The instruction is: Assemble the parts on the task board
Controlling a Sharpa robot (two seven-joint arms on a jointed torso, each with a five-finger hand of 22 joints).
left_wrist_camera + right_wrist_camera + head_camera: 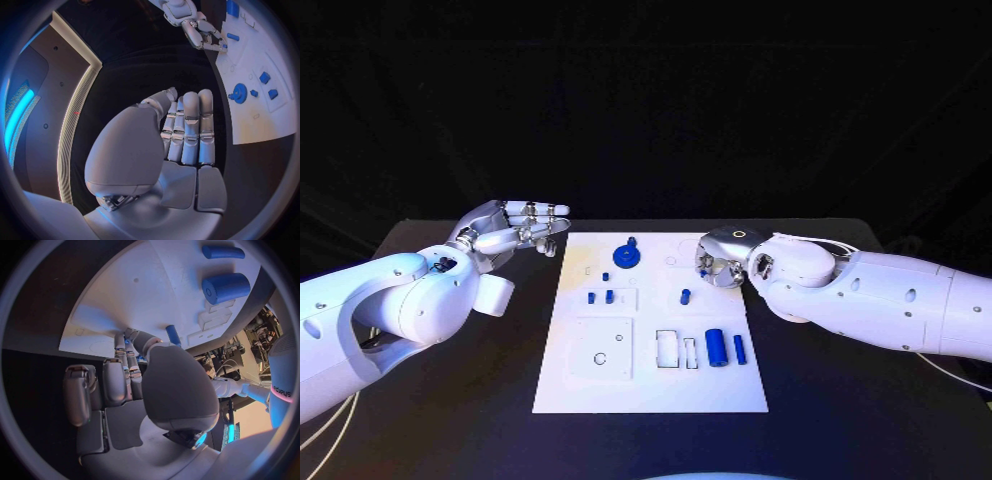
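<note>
On the board's (651, 400) far-right edge: right robot hand (723, 258) down by a small peg (685, 296).
Left robot hand (516, 232) off the board, fingers straight and together, empty. Right's grip: cannot tell. Cylinder (717, 347) and rod (740, 348) lie loose on the board's right. Risk: fingers descending off-centre could flick the peg away.

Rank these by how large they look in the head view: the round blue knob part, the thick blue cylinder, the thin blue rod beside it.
1. Round blue knob part.
2. Thick blue cylinder, close to the knob, so that ranking is unsure.
3. Thin blue rod, plainly smallest.
</note>
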